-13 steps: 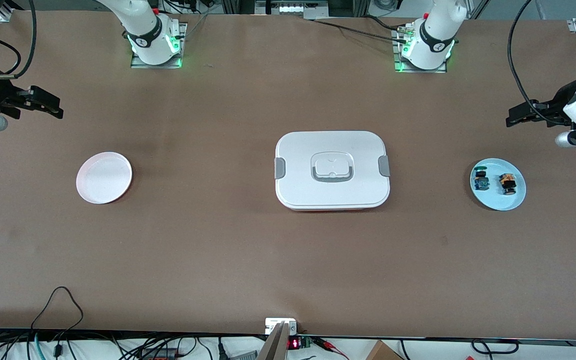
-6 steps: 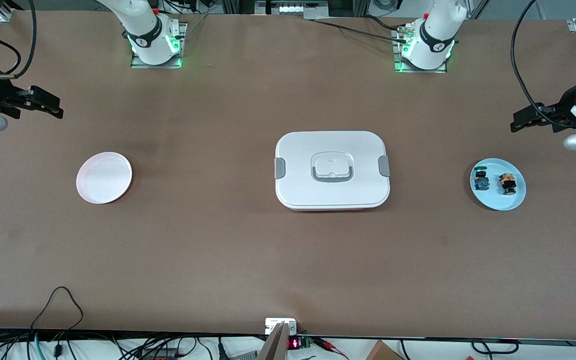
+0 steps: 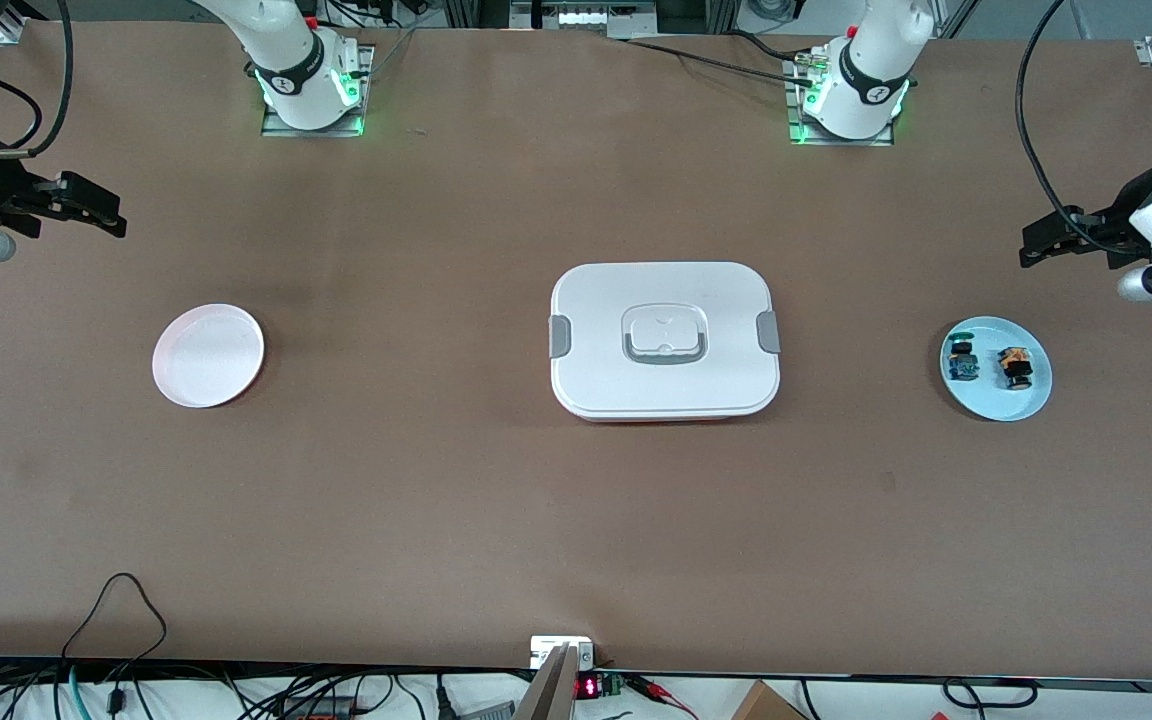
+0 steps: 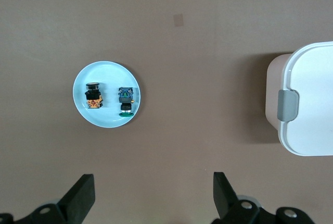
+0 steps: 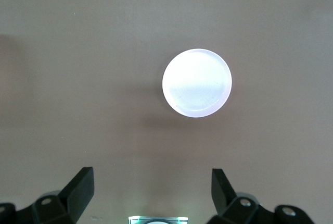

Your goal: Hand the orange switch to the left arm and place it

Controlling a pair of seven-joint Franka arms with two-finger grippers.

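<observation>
The orange switch [image 3: 1014,366] [image 4: 93,98] lies on a light blue plate [image 3: 998,402] [image 4: 106,73] toward the left arm's end of the table. My left gripper [image 3: 1036,247] [image 4: 152,182] hangs high over the bare table beside that plate, open and holding nothing. The white box [image 3: 664,340] [image 4: 312,99] with grey latches stands shut at the table's middle. My right gripper [image 3: 106,212] [image 5: 152,174] hovers open and empty over the table at the right arm's end.
A blue-and-green component [image 3: 962,362] [image 4: 125,100] shares the blue plate with the switch. A pale round plate [image 3: 208,355] [image 5: 196,82] sits empty toward the right arm's end. Cables trail along the table's front edge [image 3: 116,610].
My left gripper has shifted slightly toward the front edge of the table. The right arm, the box and both plates have not moved.
</observation>
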